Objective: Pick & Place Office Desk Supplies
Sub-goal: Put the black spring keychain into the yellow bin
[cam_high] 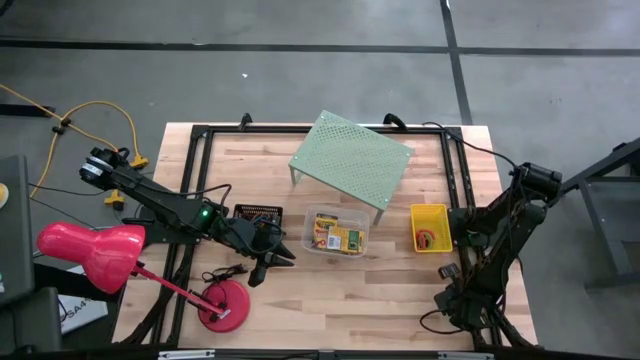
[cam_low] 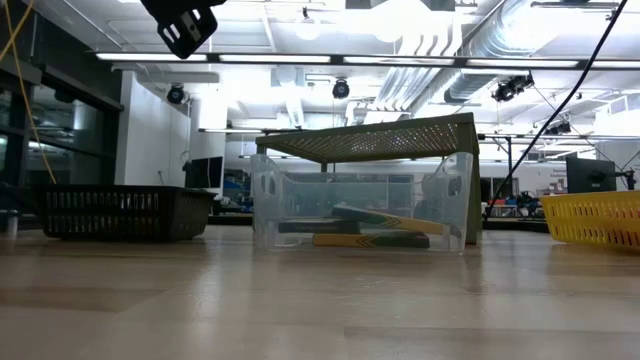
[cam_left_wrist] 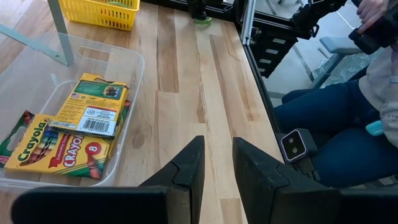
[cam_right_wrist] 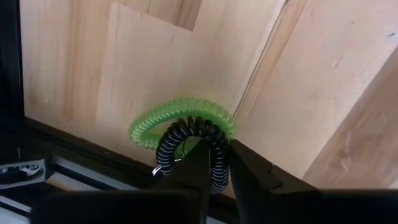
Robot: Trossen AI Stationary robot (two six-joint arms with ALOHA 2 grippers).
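My left gripper [cam_high: 270, 258] [cam_left_wrist: 217, 167] hangs open and empty above bare wood, between the black mesh tray [cam_high: 258, 215] [cam_low: 125, 212] and the clear tub [cam_high: 337, 232] [cam_left_wrist: 134, 74]. Green-and-yellow crayon boxes [cam_left_wrist: 68, 134] [cam_low: 360, 228] lie flat in the tub. The yellow basket [cam_high: 430, 228] [cam_low: 595, 218] stands right of the tub. My right gripper [cam_high: 447, 272] [cam_right_wrist: 217, 168] is low at the table's right edge, shut on a black coiled ring [cam_right_wrist: 189, 127]. A green coiled ring [cam_right_wrist: 180, 112] lies on the wood right behind the black one. My right gripper pinches the black coiled ring between its two fingers, on one side of the loop [cam_right_wrist: 217, 163]. The rest of the loop arches over one fingertip [cam_right_wrist: 200, 158]. The ring leans against the green coiled ring; whether it is lifted clear of the wood I cannot tell.
The pale green perforated shelf [cam_high: 350, 160] stands on legs behind the tub. The pink-red desk lamp [cam_high: 95, 255] has its base [cam_high: 222, 305] at the near left. A black frame rail [cam_right_wrist: 74, 162] runs along the table's right edge. A seated person's leg [cam_left_wrist: 323, 118] is beyond the table's near edge.
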